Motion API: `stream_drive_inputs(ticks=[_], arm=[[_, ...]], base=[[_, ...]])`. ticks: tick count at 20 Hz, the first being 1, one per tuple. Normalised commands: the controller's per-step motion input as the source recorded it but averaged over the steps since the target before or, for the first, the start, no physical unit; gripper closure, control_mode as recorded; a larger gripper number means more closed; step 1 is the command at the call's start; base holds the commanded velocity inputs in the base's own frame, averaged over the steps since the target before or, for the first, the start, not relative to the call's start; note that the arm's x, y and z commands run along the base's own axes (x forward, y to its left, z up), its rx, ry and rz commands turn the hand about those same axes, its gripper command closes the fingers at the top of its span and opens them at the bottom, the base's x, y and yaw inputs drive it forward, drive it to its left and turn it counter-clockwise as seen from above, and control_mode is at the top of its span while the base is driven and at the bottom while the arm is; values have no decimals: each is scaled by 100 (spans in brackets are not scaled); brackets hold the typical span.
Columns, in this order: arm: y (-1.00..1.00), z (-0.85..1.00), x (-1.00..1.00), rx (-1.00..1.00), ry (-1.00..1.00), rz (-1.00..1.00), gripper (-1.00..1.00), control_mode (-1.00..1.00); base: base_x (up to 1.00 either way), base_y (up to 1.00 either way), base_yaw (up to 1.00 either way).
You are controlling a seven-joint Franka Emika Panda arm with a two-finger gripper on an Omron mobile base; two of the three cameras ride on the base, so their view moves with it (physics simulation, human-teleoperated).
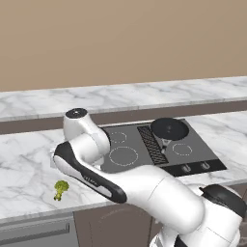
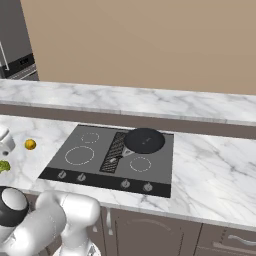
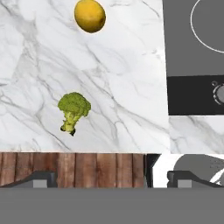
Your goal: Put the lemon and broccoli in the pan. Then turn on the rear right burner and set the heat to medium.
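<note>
illumination is even and bright, rendered without blur. the broccoli (image 3: 73, 110) casts a small dark shadow at its stalk base. the lemon (image 3: 89, 15) above it is shaded along its lower edge.

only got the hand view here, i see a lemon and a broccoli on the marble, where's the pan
Observer: The pan sits on the stove's rear right burner, seen in the right base view.
Operator: anything in it yet
Observer: No, it looks empty; the lemon and the broccoli both lie on the counter left of the stove.
Operator: which is nearer the front edge
Observer: The broccoli; in the left base view it lies close to the counter's front edge, and in the right base view the lemon sits farther back.
Operator: gripper ready
Observer: The gripper is open and holds nothing.
</note>
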Motion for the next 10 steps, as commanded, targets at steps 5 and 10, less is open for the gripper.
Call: stream_drive_inputs(ticks=[5,10], arm=[[20,-35,0,-4,23,3,-100,-100],[22,-47,0,0,7,1,-100,-100]], base=[[0,0,0],[0,0,0]])
